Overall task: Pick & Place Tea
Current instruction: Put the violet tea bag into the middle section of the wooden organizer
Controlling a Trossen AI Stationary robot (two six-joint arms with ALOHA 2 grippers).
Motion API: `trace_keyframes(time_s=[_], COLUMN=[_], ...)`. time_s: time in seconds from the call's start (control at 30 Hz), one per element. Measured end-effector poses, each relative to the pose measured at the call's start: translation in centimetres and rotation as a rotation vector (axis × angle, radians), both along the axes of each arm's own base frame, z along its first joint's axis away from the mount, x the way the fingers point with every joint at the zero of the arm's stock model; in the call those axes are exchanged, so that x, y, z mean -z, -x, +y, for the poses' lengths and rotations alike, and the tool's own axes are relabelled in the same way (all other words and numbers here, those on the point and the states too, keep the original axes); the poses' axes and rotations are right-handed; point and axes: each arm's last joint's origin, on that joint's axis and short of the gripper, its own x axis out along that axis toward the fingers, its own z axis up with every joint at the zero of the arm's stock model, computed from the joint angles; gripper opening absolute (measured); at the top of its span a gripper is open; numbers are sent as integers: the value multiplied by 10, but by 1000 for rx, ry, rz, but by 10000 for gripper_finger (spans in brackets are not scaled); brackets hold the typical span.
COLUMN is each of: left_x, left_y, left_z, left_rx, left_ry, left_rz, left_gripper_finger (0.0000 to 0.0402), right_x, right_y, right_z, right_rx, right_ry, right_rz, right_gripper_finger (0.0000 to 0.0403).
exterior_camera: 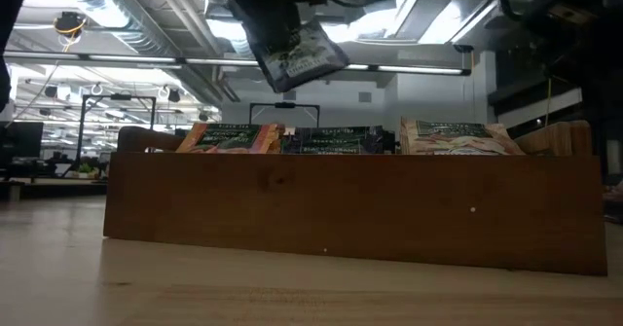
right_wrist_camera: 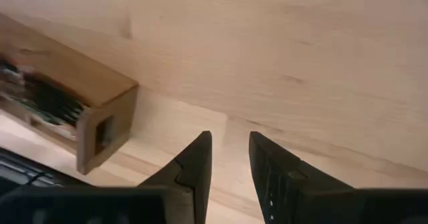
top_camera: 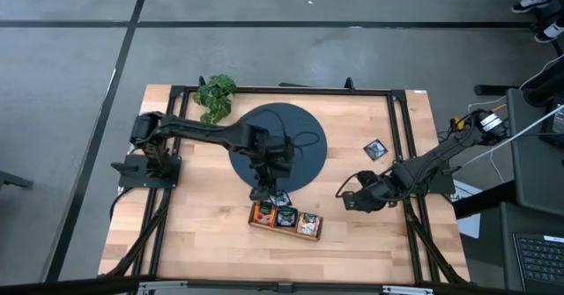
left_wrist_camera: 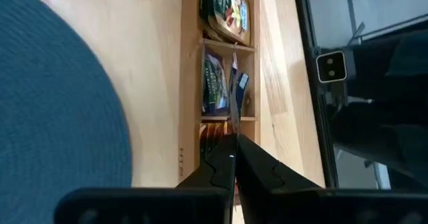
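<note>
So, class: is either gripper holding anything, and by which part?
The left gripper pinches one dark tea sachet by its edge, above the tray. The right gripper holds nothing.

Left end effector hovering over tray edge beside round mat; right end effector idling nearby; dark sachet lying alone on surface.

Dark blue round mat, pale wood table, brown tray, green plant
</note>
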Motion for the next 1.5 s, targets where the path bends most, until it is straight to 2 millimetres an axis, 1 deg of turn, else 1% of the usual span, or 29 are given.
trace_keyframes(time_s=[0.27,0.47,0.6,0.73,0.9,1.17,1.4,1.5], left_x=[-1,8,16,26,32,50,53,53], left_y=[-34,-61,-72,-75,-77,-80,-82,-82], left_z=[-26,-47,-59,-65,-63,-64,-64,-64], left_rx=[75,101,105,79,41,44,43,41], left_ry=[-12,-14,-50,-143,-191,-197,-194,-198], left_rz=[103,188,226,271,289,352,341,342], left_gripper_finger=[2,2,2,2,2,2,4,13], right_x=[1,1,2,2,2,3,3,3], right_y=[3,3,4,4,5,7,8,8], right_z=[-1,-2,-1,-1,-1,-2,-3,-3], right_rx=[-19,-99,-142,-198,-247,-249,-270,-273], right_ry=[21,53,54,55,74,99,120,125], right_rz=[23,17,19,15,10,34,29,26], right_gripper_finger=[102,102,102,102,102,102,102,102])
